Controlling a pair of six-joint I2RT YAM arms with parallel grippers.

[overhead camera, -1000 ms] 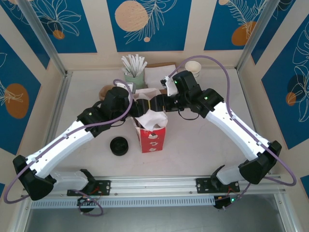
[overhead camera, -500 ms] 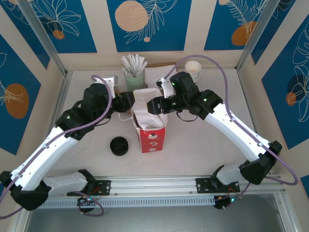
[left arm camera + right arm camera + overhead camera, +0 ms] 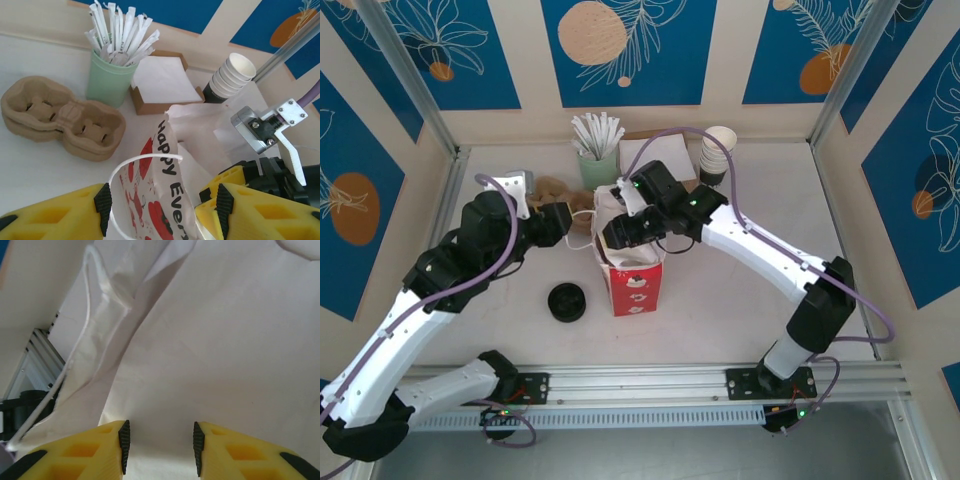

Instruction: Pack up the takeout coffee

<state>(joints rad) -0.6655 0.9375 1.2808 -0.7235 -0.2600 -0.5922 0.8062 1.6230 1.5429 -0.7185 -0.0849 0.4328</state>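
Note:
The red-and-white paper bag stands upright mid-table with its mouth open. The takeout coffee is hidden; the bag's inside looks white from above. My right gripper reaches into the bag's mouth from the right. In the right wrist view that gripper is open, with white bag paper beyond its fingers and nothing between them. My left gripper hovers just left of the bag. In the left wrist view it is open, and the bag's printed side and white handle loop lie between its fingers without touching them.
A loose black lid lies left of the bag. Behind it are a brown pulp cup carrier, a green cup of wrapped straws, a napkin box and a stack of white cups. Walls enclose the table.
My left arm has drawn back to the left, off the bag. The right gripper has moved left and down into the bag's mouth, and its jaws have narrowed.

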